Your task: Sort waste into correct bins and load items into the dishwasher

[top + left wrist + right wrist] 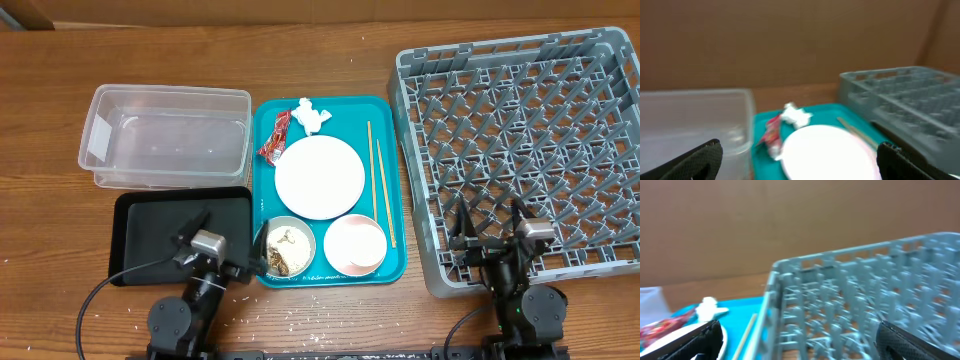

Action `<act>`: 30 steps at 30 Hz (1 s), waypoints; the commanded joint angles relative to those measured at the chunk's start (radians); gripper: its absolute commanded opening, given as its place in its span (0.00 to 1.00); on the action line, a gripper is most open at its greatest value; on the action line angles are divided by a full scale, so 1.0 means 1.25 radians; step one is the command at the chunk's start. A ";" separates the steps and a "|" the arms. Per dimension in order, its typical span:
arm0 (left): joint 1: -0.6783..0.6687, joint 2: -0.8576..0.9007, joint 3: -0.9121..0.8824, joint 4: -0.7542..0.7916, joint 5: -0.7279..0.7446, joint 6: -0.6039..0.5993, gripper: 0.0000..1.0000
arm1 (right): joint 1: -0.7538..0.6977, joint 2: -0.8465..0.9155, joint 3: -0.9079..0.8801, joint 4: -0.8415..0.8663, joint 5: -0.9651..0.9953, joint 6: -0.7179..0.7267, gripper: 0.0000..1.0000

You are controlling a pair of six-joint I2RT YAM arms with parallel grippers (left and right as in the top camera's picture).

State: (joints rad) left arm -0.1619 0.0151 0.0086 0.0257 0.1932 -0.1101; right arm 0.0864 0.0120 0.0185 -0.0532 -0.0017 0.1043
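On the teal tray [395, 262] lie a round white plate [319, 176], a crumpled white tissue [311, 115], a red snack wrapper [274, 137], two wooden chopsticks [375, 180], a pinkish-white bowl [355, 244] and a pale bowl [283, 246] holding rice-like scraps [285, 259]. The clear tub [166, 135] and black tray [150, 233] sit left; the grey dish rack [525, 140] sits right. My left gripper [232, 245] is open and empty over the black tray's right edge. My right gripper [492, 226] is open and empty over the rack's front edge. The left wrist view shows plate [827, 150], wrapper [772, 134], tissue [796, 115].
The wooden table is bare along the front edge [300, 310]. The right wrist view shows the rack's far left corner [850, 300], a chopstick [746, 332] and the tissue [710, 308]. A cardboard wall stands behind the table.
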 commanded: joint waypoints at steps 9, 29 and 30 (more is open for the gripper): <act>0.004 0.019 0.197 0.023 0.146 -0.201 1.00 | -0.002 0.021 0.177 0.038 -0.202 0.001 1.00; -0.005 0.896 0.987 -0.633 0.670 -0.180 1.00 | -0.002 0.777 0.936 -0.621 -0.384 0.001 1.00; -0.016 0.918 0.987 -0.635 0.671 -0.174 1.00 | -0.002 0.790 0.936 -0.630 -0.393 0.001 1.00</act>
State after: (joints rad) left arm -0.1619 1.0821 1.2186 -0.7773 0.8234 -0.3237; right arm 0.0856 0.9535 1.1580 -0.8150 -0.4374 0.1051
